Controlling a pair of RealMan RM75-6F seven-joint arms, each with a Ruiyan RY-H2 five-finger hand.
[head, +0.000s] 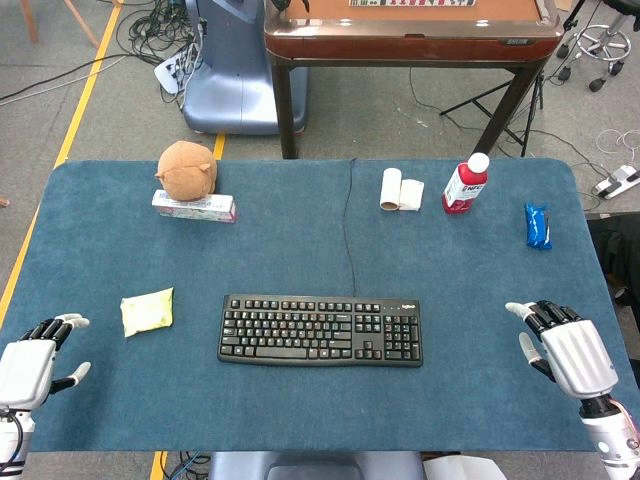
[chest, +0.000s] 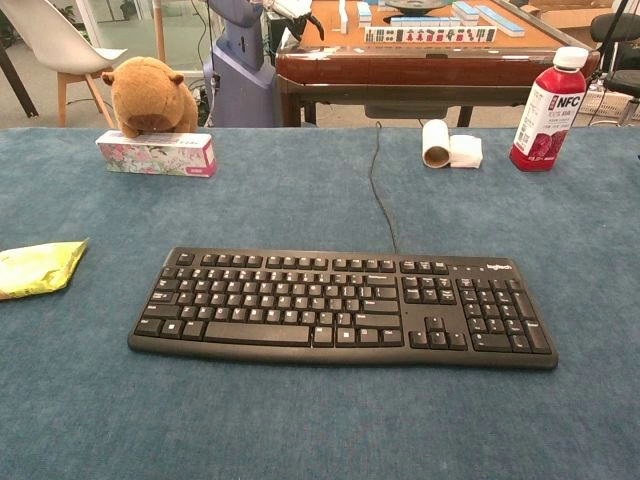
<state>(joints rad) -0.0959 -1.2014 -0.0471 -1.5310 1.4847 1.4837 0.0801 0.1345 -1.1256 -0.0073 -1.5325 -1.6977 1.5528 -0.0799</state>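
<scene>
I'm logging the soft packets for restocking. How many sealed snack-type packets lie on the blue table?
2. A flat yellow plastic packet lies left of the black keyboard, nearest the left hand. A small blue foil packet lies far right, beyond the right hand. None seem hidden.

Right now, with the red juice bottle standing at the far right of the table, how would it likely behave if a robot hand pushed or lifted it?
The red juice bottle stands upright, tall and narrow, so a push near its white cap would probably tip it. It looks full, so likely heavy for its size. Its smooth label may be a bit slippery. Once on its side it could roll toward the paper roll.
</scene>
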